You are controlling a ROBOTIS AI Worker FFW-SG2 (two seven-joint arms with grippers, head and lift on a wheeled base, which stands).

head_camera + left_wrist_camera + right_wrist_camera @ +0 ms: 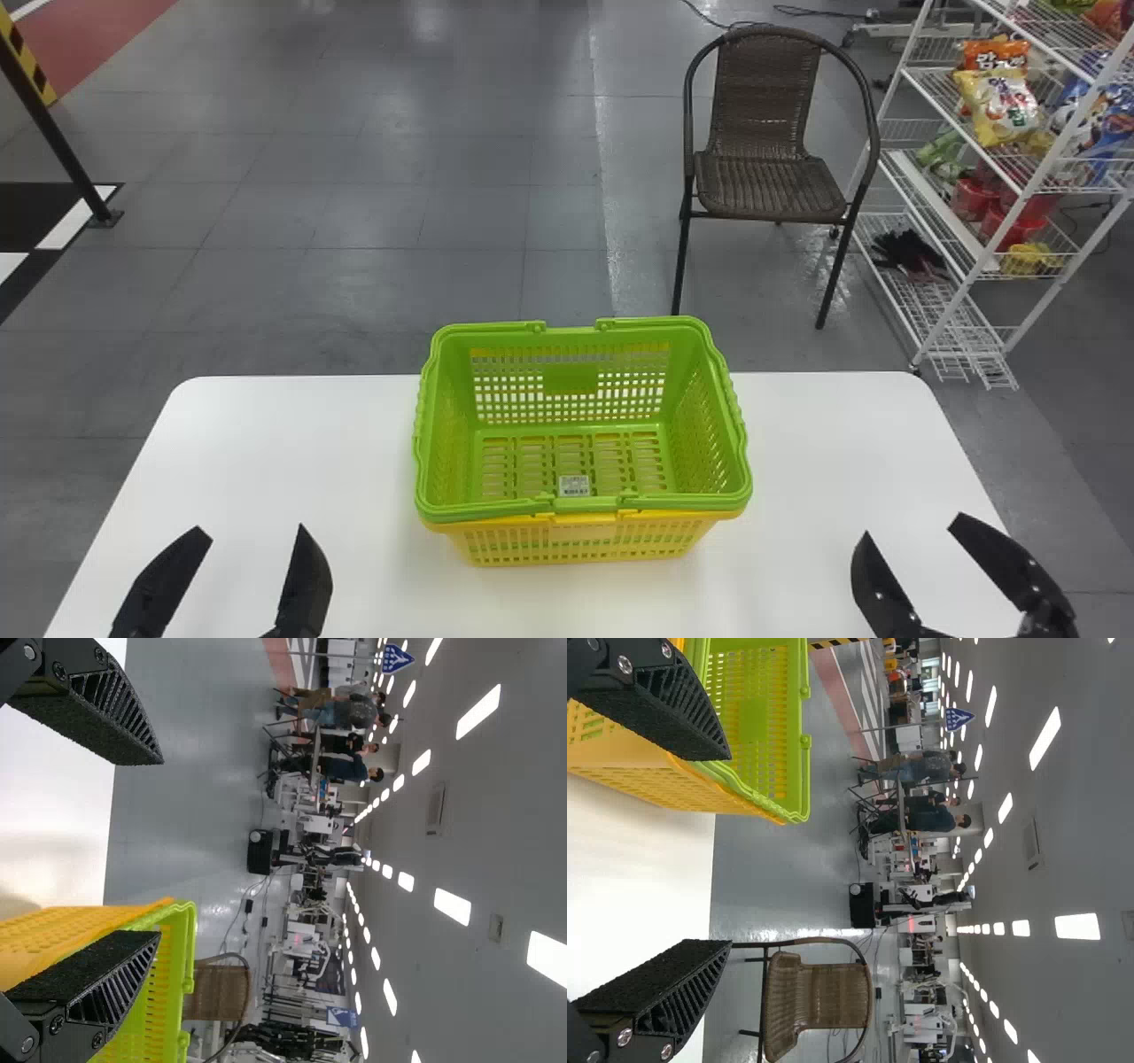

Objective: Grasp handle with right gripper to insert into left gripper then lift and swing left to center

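Your right gripper (912, 526) is open. The green basket (574, 379) sits on the bench (292, 443) at its 10 o'clock; the near-rim handle (585, 503) runs 3-to-9 o'clock. Your open left gripper (250, 529) lies about equally far.

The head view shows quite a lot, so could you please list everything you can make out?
Green plastic basket: one, green, nested in the yellow one
Yellow plastic basket: one, yellow, mid-table
Small label: one, white, inside green basket
Smooth table: one, white, near
Woven chair: one, brown, beyond table
Wire rack: one, white, far right
Snack bags: several, mixed colours, on rack
Tiled floor: one, mostly grey, around table
Slanting pole: one, black, far left
Left gripper: one, black, near left, open
Right gripper: one, black, near right, open
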